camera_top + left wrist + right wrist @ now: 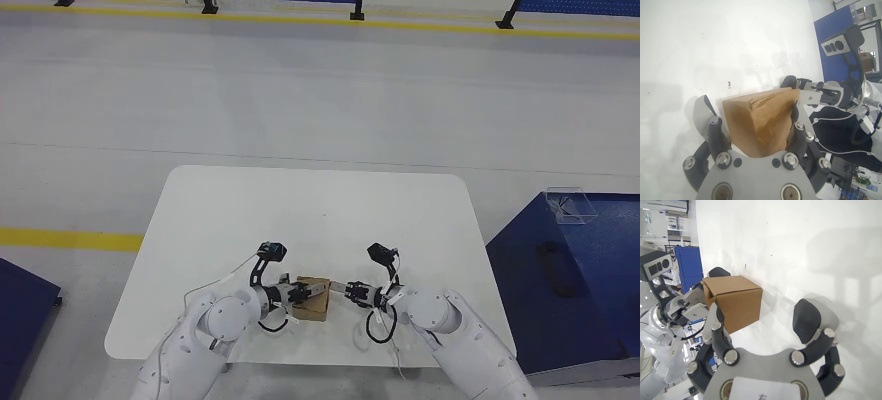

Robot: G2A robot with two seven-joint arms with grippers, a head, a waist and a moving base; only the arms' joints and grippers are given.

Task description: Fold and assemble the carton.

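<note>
Left end effector [750,105], spread wide, straddles the carton [762,117]; right end effector [761,313], likewise spread, holds nothing. Unbalanced pressure may crush or skid the carton.

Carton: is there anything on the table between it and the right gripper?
Nothing visible does. The open right gripper faces the carton directly, with one finger close beside it above the table. The left gripper straddles the carton's far end and is not between them.
</note>
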